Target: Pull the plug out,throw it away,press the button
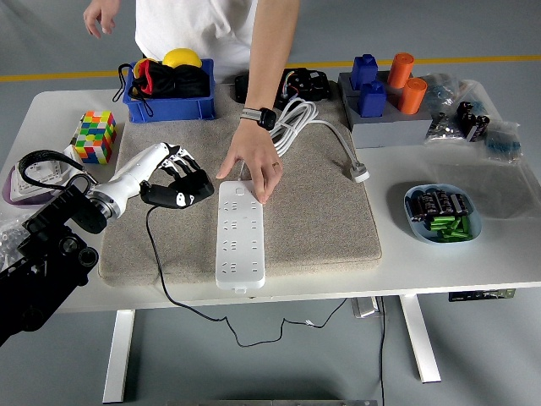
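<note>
A white power strip point(240, 234) lies lengthwise on the beige mat point(321, 211), all its sockets bare. My left hand point(175, 179) is shut on a black plug adapter point(182, 191), held above the mat to the left of the strip's far end. The adapter's black cord point(161, 279) hangs from it over the table's front edge. A person's hand point(256, 166) presses down on the far end of the strip. My right arm does not show.
A blue bin point(169, 106) with black items and a yellow ball stands at the back left. A colour cube point(94, 137) and a white socket plate point(44, 172) lie left. The strip's white cable point(314, 127), grey block with cylinders point(385, 106) and battery dish point(442, 213) are right.
</note>
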Robot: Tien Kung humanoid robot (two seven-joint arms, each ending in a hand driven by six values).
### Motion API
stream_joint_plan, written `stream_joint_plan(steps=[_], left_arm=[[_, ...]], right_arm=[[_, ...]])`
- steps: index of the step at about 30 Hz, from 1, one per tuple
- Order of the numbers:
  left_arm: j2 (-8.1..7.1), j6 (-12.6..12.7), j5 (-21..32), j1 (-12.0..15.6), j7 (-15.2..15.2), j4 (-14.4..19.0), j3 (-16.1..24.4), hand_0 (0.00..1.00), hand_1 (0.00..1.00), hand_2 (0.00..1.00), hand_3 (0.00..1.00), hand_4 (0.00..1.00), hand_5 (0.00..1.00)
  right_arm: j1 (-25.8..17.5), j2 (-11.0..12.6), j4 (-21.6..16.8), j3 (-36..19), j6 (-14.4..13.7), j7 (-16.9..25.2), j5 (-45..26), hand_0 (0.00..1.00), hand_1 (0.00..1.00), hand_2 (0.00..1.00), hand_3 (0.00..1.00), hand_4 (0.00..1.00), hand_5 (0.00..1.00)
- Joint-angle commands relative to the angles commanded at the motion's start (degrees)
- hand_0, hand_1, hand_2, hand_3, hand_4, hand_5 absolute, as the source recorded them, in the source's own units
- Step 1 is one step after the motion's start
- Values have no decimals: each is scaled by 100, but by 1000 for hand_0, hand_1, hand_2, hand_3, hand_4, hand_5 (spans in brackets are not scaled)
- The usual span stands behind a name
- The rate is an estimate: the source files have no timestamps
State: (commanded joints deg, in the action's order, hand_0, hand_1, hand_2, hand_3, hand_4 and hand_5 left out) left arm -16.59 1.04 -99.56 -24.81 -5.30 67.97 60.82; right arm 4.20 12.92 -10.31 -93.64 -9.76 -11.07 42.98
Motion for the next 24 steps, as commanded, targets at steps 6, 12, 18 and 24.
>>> stream_joint_plan(steps=[6, 12, 18, 24], left_arm=[[77, 18, 7, -207, 0, -491, 7, 577, 441, 404, 570, 719, 2], [109, -81, 118, -290, -97, -751, -94, 627, 546, 501, 602, 731, 2], [121, -250, 259, -312, -169, -901, -156, 715, 755, 694, 778, 891, 2], [111, -223, 273, -364, -154, -951, -230, 794, 839, 816, 843, 983, 2]], right_arm=[[12, 24, 0, 33, -11, -12, -12, 745, 680, 641, 611, 658, 480], [23, 39, 0, 77, -14, -20, -16, 744, 680, 641, 611, 658, 478], [30, 61, 0, 119, -12, -35, -17, 745, 680, 641, 611, 658, 479], [42, 87, 0, 151, -5, -53, -13, 745, 680, 641, 611, 658, 479]])
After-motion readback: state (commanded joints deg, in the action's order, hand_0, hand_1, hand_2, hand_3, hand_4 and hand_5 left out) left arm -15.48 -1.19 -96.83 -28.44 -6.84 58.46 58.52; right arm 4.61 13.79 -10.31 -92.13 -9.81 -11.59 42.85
